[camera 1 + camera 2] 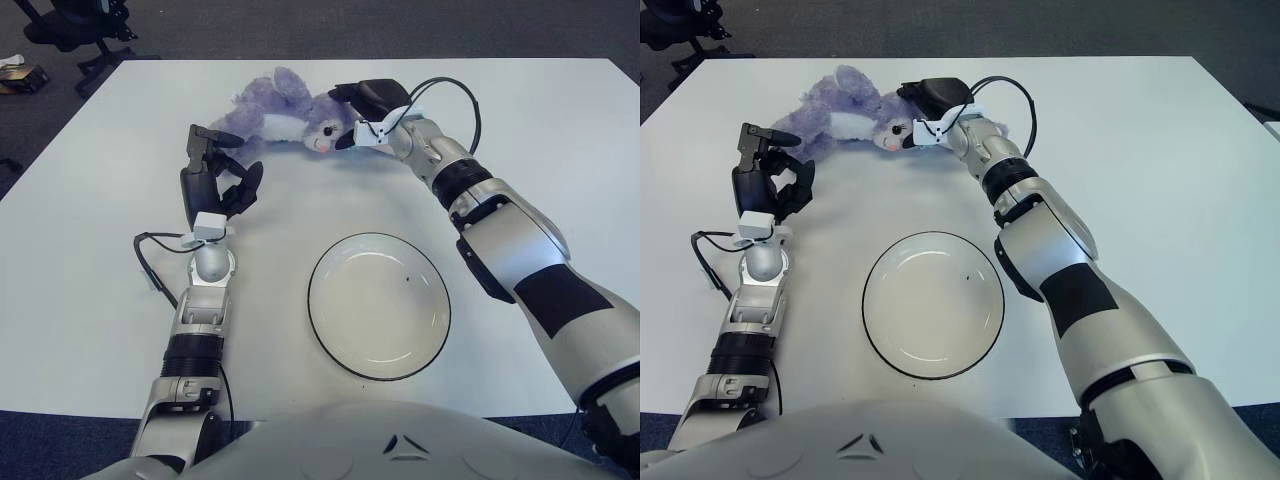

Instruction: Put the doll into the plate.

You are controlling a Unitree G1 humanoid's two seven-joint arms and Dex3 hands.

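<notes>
A purple and white plush doll (pixel 285 120) lies on its side at the far middle of the white table (pixel 90 250). My right hand (pixel 362 108) is at the doll's head end, its dark fingers curved over the head, touching it. My left hand (pixel 212 172) stands upright just in front of the doll's lower body, fingers nearly closed and holding nothing. A white plate (pixel 379 305) with a dark rim sits nearer to me, right of centre, with nothing in it.
A black cable (pixel 455 90) loops off my right wrist above the table. Another cable (pixel 150 262) hangs beside my left forearm. Dark floor and an office chair base (pixel 75 30) lie beyond the table's far left corner.
</notes>
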